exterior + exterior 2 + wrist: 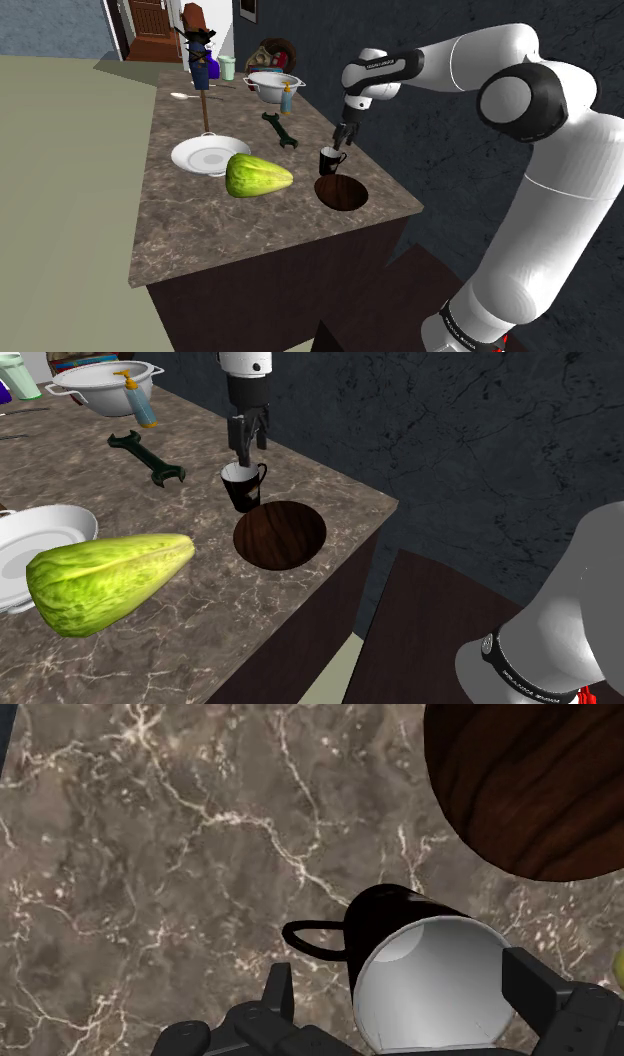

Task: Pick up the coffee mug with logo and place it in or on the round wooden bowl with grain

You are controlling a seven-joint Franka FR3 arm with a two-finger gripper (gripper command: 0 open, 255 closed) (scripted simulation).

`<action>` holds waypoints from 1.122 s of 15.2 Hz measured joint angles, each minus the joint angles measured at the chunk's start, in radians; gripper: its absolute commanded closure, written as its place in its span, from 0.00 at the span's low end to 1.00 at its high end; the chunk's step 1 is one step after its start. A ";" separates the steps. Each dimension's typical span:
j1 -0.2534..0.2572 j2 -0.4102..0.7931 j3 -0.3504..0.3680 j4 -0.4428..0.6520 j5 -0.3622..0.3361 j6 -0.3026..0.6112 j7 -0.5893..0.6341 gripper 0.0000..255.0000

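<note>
Gripper [405, 976] fingers are spread either side of the black mug [390, 919], with a gap on the handle side, so nothing's pinched. Mug's white inside faces up, and it's standing on the marble counter [200, 230] just beside the dark wooden bowl [280, 534]. White pot [270, 85] sits at the far end.

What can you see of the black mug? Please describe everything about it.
The black mug has a pale grey inside and a thin loop handle. It stands upright, mouth open, on the marbled counter, close beside the dark wooden bowl. The open gripper hangs just above its rim; nothing grips it.
</note>
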 measured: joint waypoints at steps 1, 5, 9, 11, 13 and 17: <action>-0.008 0.035 0.000 0.041 0.012 -0.002 -0.018 0.00; -0.014 0.088 0.005 0.064 0.031 0.031 -0.039 0.00; -0.013 0.113 0.008 0.047 0.039 0.073 -0.045 0.00; -0.012 0.118 0.010 0.038 0.041 0.086 -0.046 0.00; -0.011 0.118 0.010 0.034 0.041 0.091 -0.047 0.00; -0.011 0.119 0.010 0.033 0.042 0.093 -0.047 1.00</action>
